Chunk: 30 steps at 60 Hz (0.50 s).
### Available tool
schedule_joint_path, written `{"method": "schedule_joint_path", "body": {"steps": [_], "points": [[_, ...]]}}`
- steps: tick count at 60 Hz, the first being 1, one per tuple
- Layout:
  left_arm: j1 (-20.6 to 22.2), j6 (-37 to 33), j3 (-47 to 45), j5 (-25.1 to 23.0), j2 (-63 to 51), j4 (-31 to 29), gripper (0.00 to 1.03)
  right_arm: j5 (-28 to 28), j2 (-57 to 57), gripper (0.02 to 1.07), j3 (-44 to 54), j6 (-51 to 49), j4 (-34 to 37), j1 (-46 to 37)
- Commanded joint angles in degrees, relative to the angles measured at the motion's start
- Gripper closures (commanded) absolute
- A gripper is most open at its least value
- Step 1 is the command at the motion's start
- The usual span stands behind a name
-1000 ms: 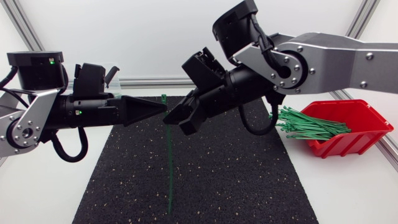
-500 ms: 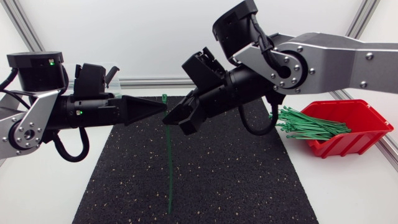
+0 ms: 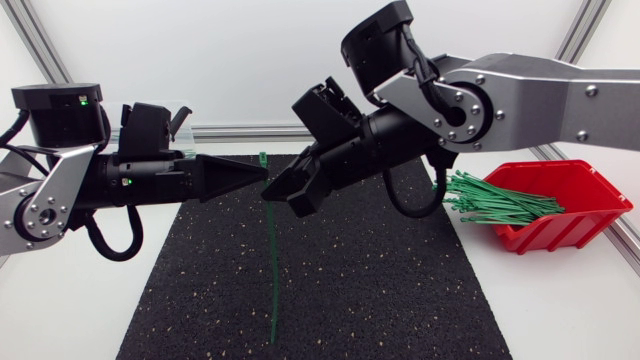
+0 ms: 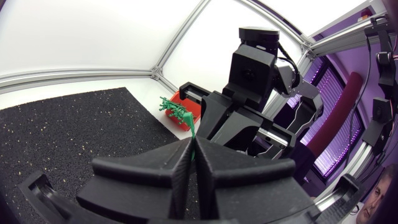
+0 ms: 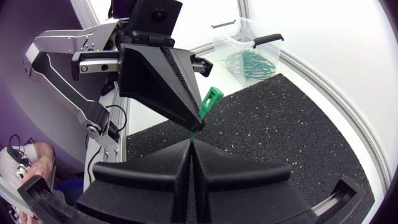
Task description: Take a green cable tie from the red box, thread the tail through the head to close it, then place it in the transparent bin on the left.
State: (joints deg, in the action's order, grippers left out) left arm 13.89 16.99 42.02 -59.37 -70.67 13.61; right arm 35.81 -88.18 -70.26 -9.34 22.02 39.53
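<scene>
A green cable tie [image 3: 273, 260] hangs upright over the black mat, head [image 5: 210, 99] uppermost and its long tail reaching down toward the mat's front. My left gripper [image 3: 262, 172] is shut on the tie just below the head; in the left wrist view the tie [image 4: 193, 129] sticks out from between its closed fingers [image 4: 180, 163]. My right gripper [image 3: 273, 193] is shut on the same tie right below, tip to tip with the left one. The red box [image 3: 580, 185] at the right holds several green ties [image 3: 495, 200]. The transparent bin [image 5: 245, 46] stands behind the left arm with looped ties inside.
The black speckled mat [image 3: 380, 290] covers the middle of the white table. Both arms cross above its far half, while the tie's tail hangs over its near half. An aluminium frame rail [image 3: 240, 131] runs along the table's back edge.
My left gripper's fingers have drawn together onto the tie below its head. Both arms and the tie have stayed in place.
</scene>
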Motion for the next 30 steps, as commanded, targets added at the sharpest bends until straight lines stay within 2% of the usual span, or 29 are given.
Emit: {"method": "schedule_joint_path", "body": {"steps": [1, 15, 19, 25, 30], "points": [[-0.7, 2.0, -1.2, -0.5, -0.2, 0.6, 1.0, 0.4, -1.1, 1.01, 0.0, 1.0, -0.5, -0.1], [-1.5, 3.1, 0.9, -0.9, -0.8, -1.1, 1.0, -0.3, -1.2, 1.01, -0.4, 0.2, -0.5, 0.0], [-2.0, 3.4, 1.8, -1.3, -1.3, -2.4, 1.0, -1.4, -0.7, 0.86, -0.9, -0.9, 0.7, -0.3], [-3.3, 3.6, 5.0, -2.1, -3.6, -7.3, 1.0, -4.0, 0.1, 0.63, -2.2, -5.2, 4.7, -1.0], [-4.1, 3.6, 6.4, -2.2, -4.6, -9.7, 1.0, -5.1, 0.9, 0.48, -2.5, -7.6, 6.7, -1.7]]}}
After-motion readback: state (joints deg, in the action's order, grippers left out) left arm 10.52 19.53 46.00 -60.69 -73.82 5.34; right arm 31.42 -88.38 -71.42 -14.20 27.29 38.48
